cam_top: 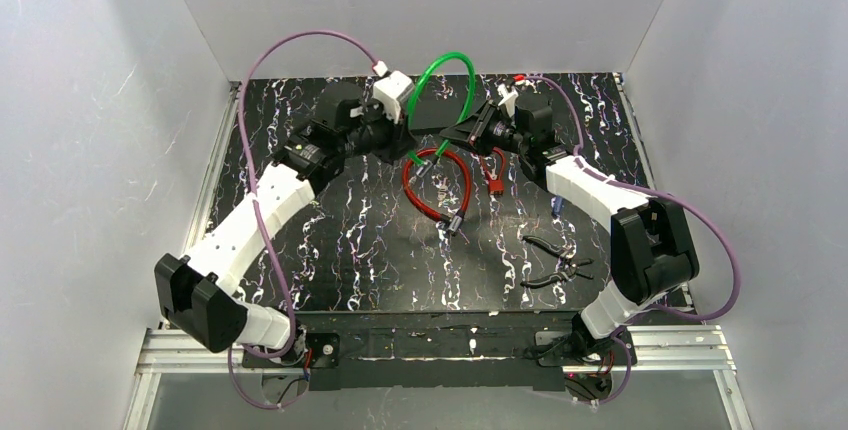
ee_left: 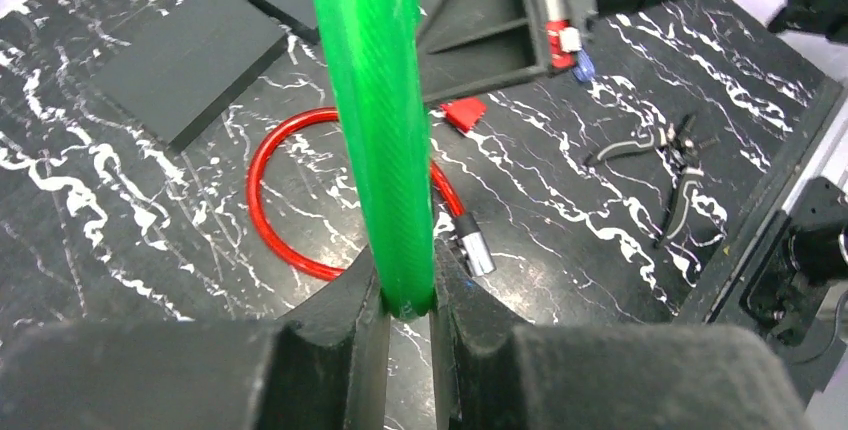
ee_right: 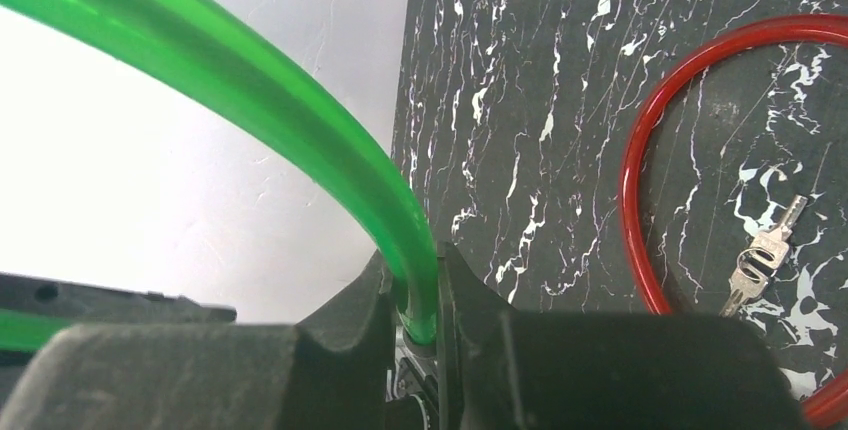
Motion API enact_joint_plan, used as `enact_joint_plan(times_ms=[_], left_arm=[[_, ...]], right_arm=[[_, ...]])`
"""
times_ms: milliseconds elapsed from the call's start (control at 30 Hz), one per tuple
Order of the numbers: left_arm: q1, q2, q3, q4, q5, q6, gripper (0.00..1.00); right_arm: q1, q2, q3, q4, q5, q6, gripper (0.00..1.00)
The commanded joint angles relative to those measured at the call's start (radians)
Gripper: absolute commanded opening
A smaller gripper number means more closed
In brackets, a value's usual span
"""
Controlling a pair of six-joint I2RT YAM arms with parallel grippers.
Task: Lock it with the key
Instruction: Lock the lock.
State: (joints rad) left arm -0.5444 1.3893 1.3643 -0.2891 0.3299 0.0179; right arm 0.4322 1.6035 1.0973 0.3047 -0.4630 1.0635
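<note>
Over far middle of surface [cam_top: 350, 240], both arms reach forward and bend inward, tips facing each other. Fingers of left hand [ee_left: 408, 302] pinched tight on one end of green cable lock [ee_left: 375, 100]; right hand [ee_right: 420, 322] pinched on other end. Cable arches up between them. Small key [ee_right: 765, 255] lies flat on surface, inside red cable loop [ee_right: 631, 165], apart from both hands.

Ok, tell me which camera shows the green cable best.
Top external view: the whole green cable shows as one arch. The left wrist view shows only a straight stretch clamped in the left gripper; the right wrist view, a curved stretch in the right gripper.
</note>
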Motion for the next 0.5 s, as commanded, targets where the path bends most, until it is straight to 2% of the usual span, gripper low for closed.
enact_joint_plan(times_ms=[0,100,167,267,367,467], left_arm=[[-0.15,0.002,-0.068,-0.05,-0.043,0.144,0.0],[-0.269,0.005,-0.095,-0.086,-0.169,0.322,0.0],[-0.261,0.005,-0.087,-0.091,-0.194,0.303,0.0],[-0.194,0.022,-0.036,-0.14,-0.137,0.226,0.0],[-0.176,0.034,-0.006,-0.176,-0.109,0.215,0.0],[-0.173,0.028,0.009,-0.186,-0.076,0.179,0.05]], right_arm=[[0.025,-0.057,0.064,0.184,-0.125,0.126,0.01],[0.025,-0.056,0.062,0.181,-0.122,0.128,0.01],[0.025,-0.061,0.057,0.178,-0.115,0.122,0.01],[0.022,-0.065,0.049,0.171,-0.111,0.121,0.01],[0.02,-0.06,0.048,0.174,-0.109,0.128,0.01],[0.02,-0.056,0.049,0.176,-0.109,0.131,0.01]])
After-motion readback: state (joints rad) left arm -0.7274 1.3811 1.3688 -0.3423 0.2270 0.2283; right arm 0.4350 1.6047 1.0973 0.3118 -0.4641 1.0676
